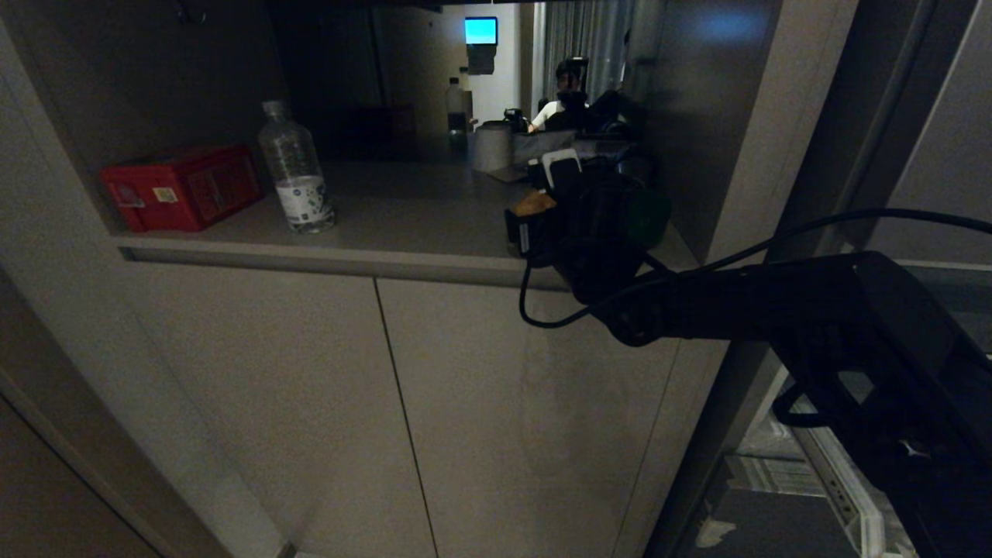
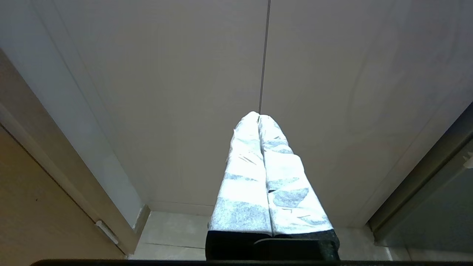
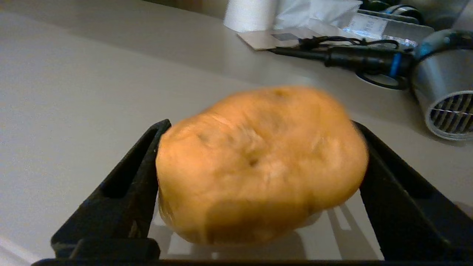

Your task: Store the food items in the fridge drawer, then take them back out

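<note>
A brown potato-like lump (image 3: 258,162) hangs between the black fingers of my right gripper (image 3: 260,125), just above the grey counter (image 3: 74,111), with its shadow under it. The lump is smeared while the fingers and counter are sharp, and the jaws stand wide on either side of it. In the head view the same gripper (image 1: 542,209) reaches over the counter's right end with the lump (image 1: 533,204) at its tip. A dark green rounded shape (image 1: 649,217) sits just right of it. The fridge drawer is in view at the lower right. My left gripper (image 2: 259,115) is parked, shut, facing cabinet doors.
A red box (image 1: 182,188) and a clear water bottle (image 1: 297,167) stand at the counter's left. A hair dryer (image 3: 443,107), its black cable and a white paper roll (image 3: 249,14) lie beyond the lump. A person (image 1: 562,105) sits far behind.
</note>
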You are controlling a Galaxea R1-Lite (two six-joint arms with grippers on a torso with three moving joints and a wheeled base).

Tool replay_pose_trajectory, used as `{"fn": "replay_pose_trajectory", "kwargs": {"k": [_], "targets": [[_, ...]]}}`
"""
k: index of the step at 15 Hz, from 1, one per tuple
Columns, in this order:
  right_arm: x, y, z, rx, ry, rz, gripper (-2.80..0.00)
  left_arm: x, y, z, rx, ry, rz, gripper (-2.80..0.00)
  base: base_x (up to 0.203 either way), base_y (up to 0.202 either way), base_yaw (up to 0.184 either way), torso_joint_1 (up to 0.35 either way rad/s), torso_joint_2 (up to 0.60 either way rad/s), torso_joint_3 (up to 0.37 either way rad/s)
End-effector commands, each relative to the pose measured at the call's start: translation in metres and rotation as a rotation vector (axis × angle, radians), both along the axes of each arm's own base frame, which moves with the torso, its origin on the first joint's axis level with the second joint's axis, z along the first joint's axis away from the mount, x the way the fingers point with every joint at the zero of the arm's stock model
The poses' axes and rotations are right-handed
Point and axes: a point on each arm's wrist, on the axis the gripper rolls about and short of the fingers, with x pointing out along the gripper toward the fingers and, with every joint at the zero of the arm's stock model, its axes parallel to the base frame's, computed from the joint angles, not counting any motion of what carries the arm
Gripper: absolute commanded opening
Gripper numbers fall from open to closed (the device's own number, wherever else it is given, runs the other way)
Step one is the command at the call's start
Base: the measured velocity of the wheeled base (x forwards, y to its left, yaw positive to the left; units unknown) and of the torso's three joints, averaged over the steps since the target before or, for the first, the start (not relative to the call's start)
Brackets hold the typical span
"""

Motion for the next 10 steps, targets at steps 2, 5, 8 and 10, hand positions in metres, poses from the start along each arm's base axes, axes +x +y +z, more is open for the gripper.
{"fn": "replay_pose_trajectory", "kwargs": {"k": [2, 5, 8, 10], "targets": [[0.0001, -0.0001, -0.0001, 0.001, -0.003, -0.003, 0.0, 0.0, 0.0, -0.0001, -0.001, 0.001, 0.0, -2.8, 0.0, 0.0, 0.0, 0.0, 0.0, 0.0], [0.0004, 0.0, -0.0009, 0.0, -0.001, -0.006, 0.0, 0.0, 0.0, -0.0001, -0.001, 0.001, 0.0, -2.8, 0.0, 0.0, 0.0, 0.0, 0.0, 0.0], [0.0005, -0.0008, 0.0, 0.001, -0.003, -0.009, 0.0, 0.0, 0.0, -0.0001, -0.001, 0.001, 0.0, -2.8, 0.0, 0.0, 0.0, 0.0, 0.0, 0.0], [-0.0011, -0.0019, 0.0047, 0.006, -0.012, -0.009, 0.0, 0.0, 0.0, -0.0001, -0.001, 0.001, 0.0, -2.8, 0.0, 0.0, 0.0, 0.0, 0.0, 0.0]]}}
